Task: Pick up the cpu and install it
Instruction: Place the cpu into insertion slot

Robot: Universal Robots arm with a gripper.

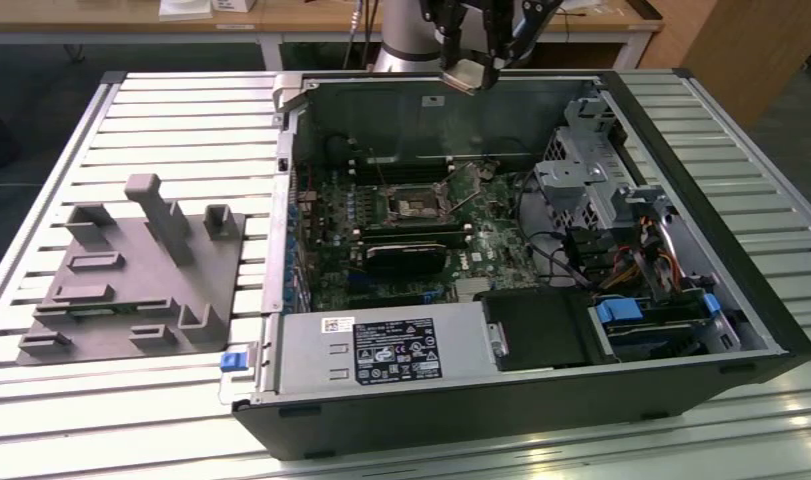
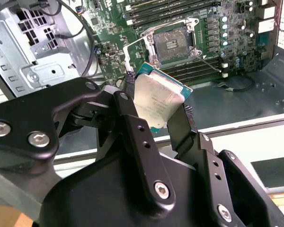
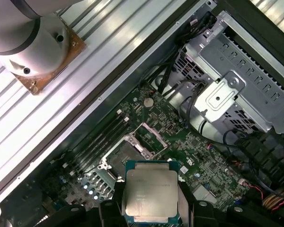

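In the exterior view, the black two-fingered gripper (image 1: 472, 68) hangs above the rear wall of the open black desktop computer case (image 1: 512, 425), at twelve o'clock of the case. Its jaws are clamped on the cpu (image 1: 461, 78), a small flat square chip with a silver-grey metal top, held in the air clear of the board. The dark square processor socket (image 1: 416, 205) with its metal frame lies on the green motherboard (image 1: 492, 245), at six o'clock from the chip and well apart from it. A grey moulded fixture plate (image 1: 125, 280) rests on the slatted aluminium table (image 1: 178, 110) at nine o'clock from the case.

In the second wrist view, the black fingers (image 2: 132, 127) of the gripper (image 2: 157, 105) pinch the cpu (image 2: 160, 97) by two opposite edges. The chip is tilted and its teal rim shows. The processor socket (image 2: 173, 43) lies beyond it, bare.

In the first wrist view, the cpu (image 3: 150, 191) sits metal face up between the jaws of the gripper (image 3: 151, 204), near the processor socket (image 3: 128, 153) but not over it
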